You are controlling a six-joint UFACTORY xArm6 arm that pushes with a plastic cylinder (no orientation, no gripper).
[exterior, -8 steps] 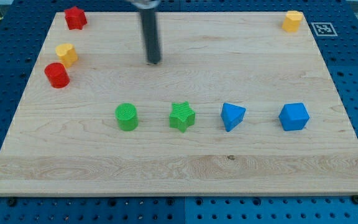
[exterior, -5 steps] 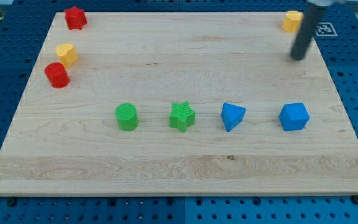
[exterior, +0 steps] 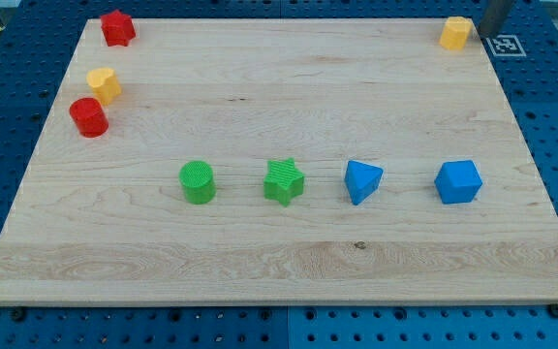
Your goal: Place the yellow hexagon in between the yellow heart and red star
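The yellow hexagon (exterior: 455,32) sits at the board's top right corner. The red star (exterior: 117,27) is at the top left corner. The yellow heart (exterior: 104,84) lies below it, near the left edge. My tip (exterior: 493,33) is at the view's top right, just right of the yellow hexagon, over the board's edge; only the rod's lowest part shows. A small gap separates it from the hexagon.
A red cylinder (exterior: 89,117) sits just below the yellow heart. A row across the middle holds a green cylinder (exterior: 198,181), a green star (exterior: 284,181), a blue triangular block (exterior: 361,180) and a blue cube-like block (exterior: 457,181).
My tip swept from the board's upper middle far to the right, then up past the board's right edge beside the yellow hexagon. No block has moved.
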